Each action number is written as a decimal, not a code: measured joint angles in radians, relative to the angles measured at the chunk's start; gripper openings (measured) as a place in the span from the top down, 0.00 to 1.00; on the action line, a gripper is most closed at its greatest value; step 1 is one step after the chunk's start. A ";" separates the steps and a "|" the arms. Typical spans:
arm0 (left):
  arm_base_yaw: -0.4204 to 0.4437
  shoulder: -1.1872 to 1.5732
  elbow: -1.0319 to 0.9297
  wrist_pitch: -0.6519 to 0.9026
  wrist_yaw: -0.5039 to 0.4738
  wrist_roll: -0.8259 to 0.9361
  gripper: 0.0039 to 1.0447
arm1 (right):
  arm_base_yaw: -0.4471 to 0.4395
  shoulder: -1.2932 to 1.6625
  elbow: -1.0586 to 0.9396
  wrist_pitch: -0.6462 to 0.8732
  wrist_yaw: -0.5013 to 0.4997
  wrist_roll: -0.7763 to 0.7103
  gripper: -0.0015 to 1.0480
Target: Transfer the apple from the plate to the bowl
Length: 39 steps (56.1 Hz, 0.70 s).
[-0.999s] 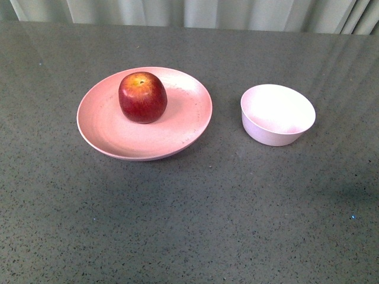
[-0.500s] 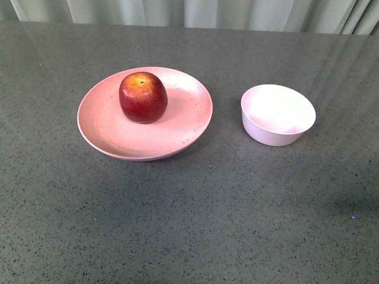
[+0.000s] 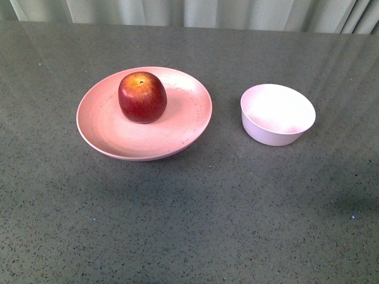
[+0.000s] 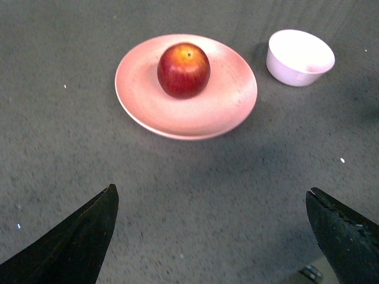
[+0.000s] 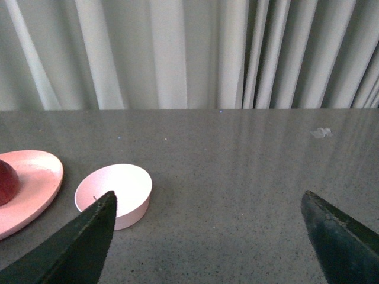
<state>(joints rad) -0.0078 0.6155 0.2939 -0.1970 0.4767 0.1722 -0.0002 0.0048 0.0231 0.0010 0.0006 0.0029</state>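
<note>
Nearest the left wrist camera, the left gripper (image 4: 211, 190) is released. Its dark fingers (image 4: 77, 242) stand wide apart with only grey speckled table (image 4: 59, 148) between them, well short of the plate (image 4: 142, 89). The right gripper (image 5: 208, 195) is likewise spread wide and holds nothing. One of its fingers (image 5: 77, 248) overlaps the near side of the bowl (image 5: 133, 216) in that view; how close it is to the bowl I cannot tell.

In the front view the lower half of the frame is bare table. Above that, left of centre, sits the wide, shallow plate. The apple (image 3: 142, 97) rests upright on it, stem dimple up, in the plate's far part, toward the upper side of the frame. Right of centre, at about the same height, stands the empty bowl, apart from the plate with a strip of table between them. Along the top edge, behind the table's far edge, hangs a pale pleated curtain (image 3: 177, 12).
</note>
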 joint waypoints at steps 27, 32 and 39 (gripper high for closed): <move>-0.191 0.650 0.239 0.484 -0.119 -0.108 0.08 | 0.000 0.000 0.000 0.000 0.000 0.000 0.09; -0.209 0.728 0.278 0.509 -0.135 -0.119 0.08 | 0.000 0.000 0.000 0.000 0.000 0.000 0.09; -0.232 0.819 0.321 0.536 -0.165 -0.126 0.08 | 0.000 0.000 0.000 0.000 0.000 0.000 0.09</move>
<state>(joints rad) -0.2394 1.4342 0.6151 0.3393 0.3119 0.0467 -0.0002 0.0048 0.0231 0.0010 0.0002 0.0029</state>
